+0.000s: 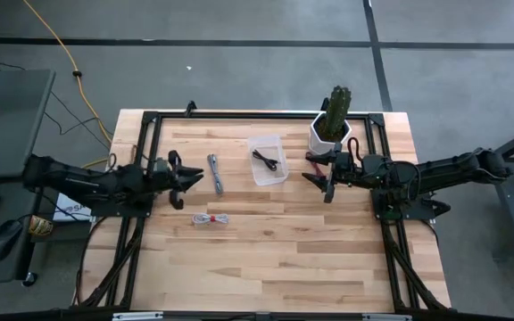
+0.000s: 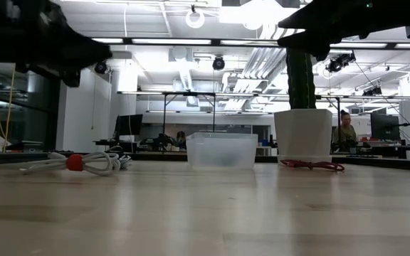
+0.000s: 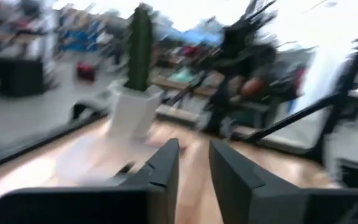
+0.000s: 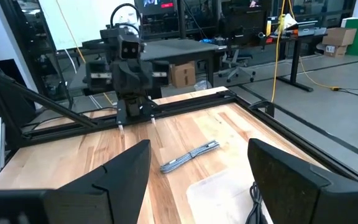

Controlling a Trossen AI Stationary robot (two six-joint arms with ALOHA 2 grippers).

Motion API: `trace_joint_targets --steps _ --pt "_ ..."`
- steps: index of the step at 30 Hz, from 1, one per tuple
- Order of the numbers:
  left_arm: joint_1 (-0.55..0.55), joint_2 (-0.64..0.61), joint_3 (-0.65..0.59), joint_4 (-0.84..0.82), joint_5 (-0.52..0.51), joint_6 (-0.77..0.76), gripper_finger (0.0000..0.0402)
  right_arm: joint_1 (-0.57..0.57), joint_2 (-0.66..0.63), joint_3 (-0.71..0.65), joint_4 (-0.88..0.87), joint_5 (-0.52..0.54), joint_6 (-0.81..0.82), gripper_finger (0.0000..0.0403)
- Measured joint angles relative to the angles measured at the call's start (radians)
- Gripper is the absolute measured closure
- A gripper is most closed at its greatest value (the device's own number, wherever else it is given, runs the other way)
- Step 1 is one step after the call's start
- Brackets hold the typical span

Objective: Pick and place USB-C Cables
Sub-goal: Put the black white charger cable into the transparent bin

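So far only black cable [image 1: 269,161] in clear bin [image 1: 255,143]; grey [image 1: 215,172], whitish [image 1: 211,218], dark red [image 1: 315,168] pending; left gripper [image 1: 184,181] narrowly parted, right gripper [image 1: 322,168] wide, both empty.

- The grey cable [image 1: 215,173] lies long and straight on the table.
- The whitish cable with a red spot [image 1: 210,219] lies flat, bundled.
- The black cable [image 1: 268,161] sits inside the clear tub.
- The dark red cable [image 2: 313,165] lies by the white pot.

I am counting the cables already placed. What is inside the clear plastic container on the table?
In the high view the clear container holds one black cable. Nothing else shows inside it. In the low view its cloudy wall hides the contents.
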Motion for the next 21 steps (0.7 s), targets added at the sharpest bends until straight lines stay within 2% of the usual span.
trace_joint_targets --steps 8,10,13,17,19,21 --pt "0.012 0.370 0.180 -0.112 -0.169 -0.169 0.0264 0.000 0.000 0.000 -0.002 -0.002 0.015 0.0142" --pt "0.012 0.450 0.232 -0.202 -0.268 -0.258 0.0260 0.000 0.000 0.000 -0.002 -0.002 0.016 0.0142" --pt "0.026 0.537 0.315 -0.453 -0.417 -0.474 0.0260 0.000 0.000 0.000 -0.009 -0.002 0.016 0.0142" --pt "0.064 0.625 0.419 -0.771 -0.409 -0.680 0.0268 0.000 0.000 0.000 -0.025 -0.002 0.015 0.0142" --pt "0.073 0.672 0.436 -0.797 -0.393 -0.715 0.0271 0.000 0.000 0.000 -0.025 -0.002 0.015 0.0142" --pt "0.076 0.716 0.437 -0.755 -0.385 -0.717 0.0273 0.000 0.000 0.000 -0.025 -0.002 0.015 0.0142"
